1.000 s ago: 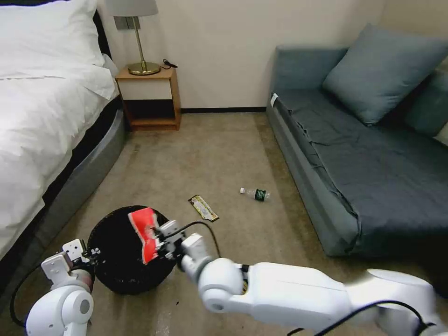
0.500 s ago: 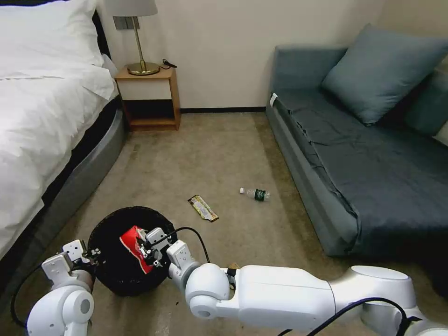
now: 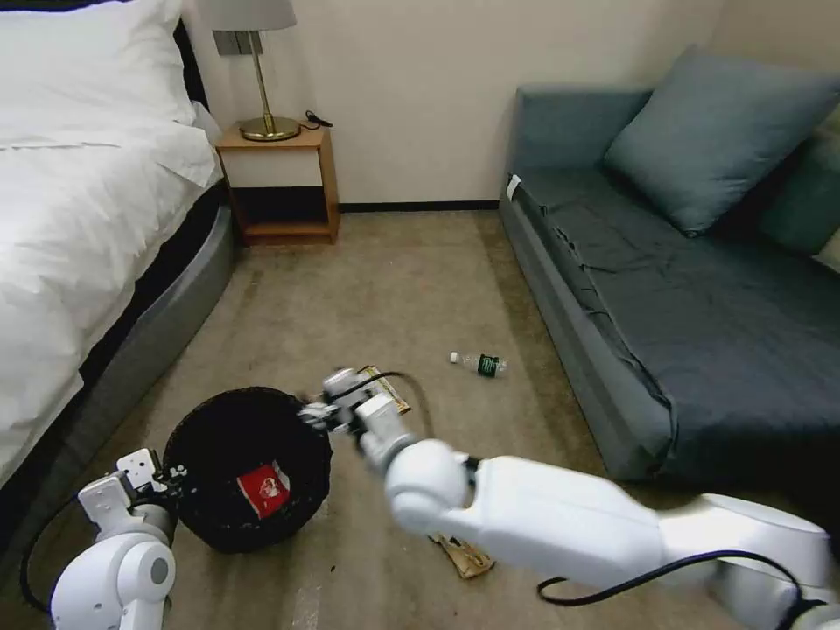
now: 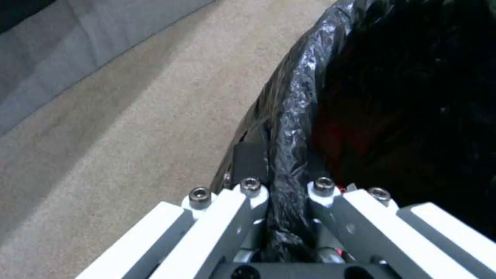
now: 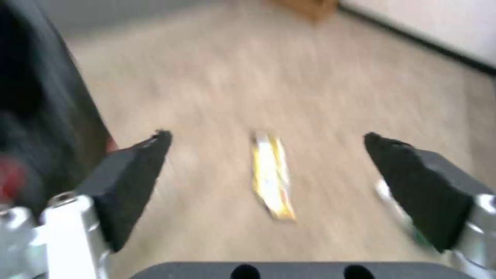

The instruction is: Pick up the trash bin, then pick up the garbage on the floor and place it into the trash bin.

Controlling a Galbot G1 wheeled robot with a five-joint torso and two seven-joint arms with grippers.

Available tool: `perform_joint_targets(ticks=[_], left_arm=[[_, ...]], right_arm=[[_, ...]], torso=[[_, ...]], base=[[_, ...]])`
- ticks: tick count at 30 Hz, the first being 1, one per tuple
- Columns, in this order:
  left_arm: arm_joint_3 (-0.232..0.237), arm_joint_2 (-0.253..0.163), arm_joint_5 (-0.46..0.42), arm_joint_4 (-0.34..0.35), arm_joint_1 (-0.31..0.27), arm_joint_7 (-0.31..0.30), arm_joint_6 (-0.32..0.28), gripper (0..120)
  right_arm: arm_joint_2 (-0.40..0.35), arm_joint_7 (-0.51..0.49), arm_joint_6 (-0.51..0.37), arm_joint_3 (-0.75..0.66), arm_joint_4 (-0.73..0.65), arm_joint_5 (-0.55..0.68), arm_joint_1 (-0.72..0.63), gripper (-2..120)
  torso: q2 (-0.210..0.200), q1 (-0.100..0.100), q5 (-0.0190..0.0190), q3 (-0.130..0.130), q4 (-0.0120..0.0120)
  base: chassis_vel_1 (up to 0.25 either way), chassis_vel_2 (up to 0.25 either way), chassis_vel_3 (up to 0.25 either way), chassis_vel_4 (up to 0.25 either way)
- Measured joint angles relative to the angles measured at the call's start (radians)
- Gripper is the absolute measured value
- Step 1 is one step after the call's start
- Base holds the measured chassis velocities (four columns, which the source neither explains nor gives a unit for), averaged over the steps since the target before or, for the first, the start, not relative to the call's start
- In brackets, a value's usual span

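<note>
The trash bin (image 3: 248, 468) sits low at the robot's left, its black liner rim pinched between the closed fingers of the left gripper (image 4: 286, 193), which clamps the near-left edge. Inside the bin, on the bottom, lies the red wrapper (image 3: 263, 488). The right gripper (image 5: 266, 174) hangs just past the bin's far-right rim with its 2 black pads spread wide and nothing between them; through the gap the carpet shows the brown-yellow wrapper (image 5: 271, 174) lying flat. That wrapper sits partly behind the right gripper in the head view. The small bottle (image 3: 479, 362) rests farther right, near the sofa (image 3: 665, 289) base. A tan paper bag (image 3: 464, 556) lies under the right forearm. Open carpet (image 3: 385, 280) stretches between bed (image 3: 79, 227) and sofa toward the nightstand (image 3: 280, 179).
</note>
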State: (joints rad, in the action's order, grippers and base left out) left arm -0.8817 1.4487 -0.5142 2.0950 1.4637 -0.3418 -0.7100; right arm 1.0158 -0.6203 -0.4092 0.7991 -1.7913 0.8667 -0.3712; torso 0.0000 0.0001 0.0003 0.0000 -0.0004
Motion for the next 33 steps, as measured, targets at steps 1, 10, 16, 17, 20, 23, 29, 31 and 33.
perform_joint_targets(ticks=[1, 10, 16, 17, 20, 23, 29, 31, 33], left_arm=[[-0.001, 0.0, 0.0, -0.002, -0.001, 0.001, 0.0, 3], [-0.003, -0.002, 0.0, -0.009, -0.001, 0.003, 0.005, 3], [-0.004, -0.002, 0.0, -0.01, 0.004, 0.004, 0.008, 3], [-0.004, -0.002, 0.0, -0.01, 0.004, 0.004, 0.008, 3], [-0.008, -0.003, -0.002, -0.007, 0.009, 0.005, 0.008, 3], [-0.012, -0.006, -0.003, -0.004, 0.011, 0.005, 0.009, 3], [-0.018, -0.008, -0.005, -0.004, 0.015, 0.005, 0.011, 3], [-0.019, -0.009, -0.005, -0.004, 0.016, 0.005, 0.012, 3], [-0.02, -0.009, -0.005, -0.004, 0.016, 0.006, 0.012, 3]], right_arm=[[-0.029, 0.023, -0.024, -0.001, -0.004, 0.006, -0.01, 99], [-0.144, 0.151, -0.243, -0.012, -0.029, 0.132, -0.085, 100], [-0.152, 0.166, -0.241, 0.021, 0.046, 0.124, -0.11, 100], [-0.152, 0.166, -0.241, 0.021, 0.046, 0.124, -0.11, 100], [-0.151, 0.173, -0.206, 0.051, 0.123, 0.096, -0.135, 99], [-0.146, 0.184, -0.171, 0.061, 0.171, 0.068, -0.151, 99], [-0.139, 0.178, -0.15, 0.06, 0.205, 0.057, -0.192, 97], [-0.141, 0.172, -0.148, 0.061, 0.202, 0.056, -0.203, 97], [-0.144, 0.166, -0.146, 0.061, 0.196, 0.056, -0.213, 96]], torso=[[0.0, 0.0, 0.0001, 0.0, -0.0002], [0.0, 0.0, 0.0, 0.0, 0.0002], [0.0, 0.0, -0.0002, 0.0, 0.0004], [0.0, 0.0, -0.0002, 0.0, 0.0004], [0.0, 0.0, -0.0004, 0.0, 0.0005], [0.0, 0.0, -0.0002, 0.0, 0.0004], [0.0, 0.0, -0.0003, 0.0, 0.0004], [0.0, 0.0, -0.0002, 0.0, 0.0004], [0.0, 0.0, -0.0003, 0.0, 0.0004]], base=[[0.0, 0.0, 0.0, 0.0], [0.0, 0.0, 0.0, 0.0], [0.0, 0.0, 0.0, 0.0], [0.0, 0.0, 0.0, 0.0], [0.0, 0.0, 0.0, 0.0], [0.0, 0.0, 0.0, 0.0], [0.0, 0.0, 0.0, 0.0], [0.0, 0.0, 0.0, 0.0], [0.0, 0.0, 0.0, 0.0]])
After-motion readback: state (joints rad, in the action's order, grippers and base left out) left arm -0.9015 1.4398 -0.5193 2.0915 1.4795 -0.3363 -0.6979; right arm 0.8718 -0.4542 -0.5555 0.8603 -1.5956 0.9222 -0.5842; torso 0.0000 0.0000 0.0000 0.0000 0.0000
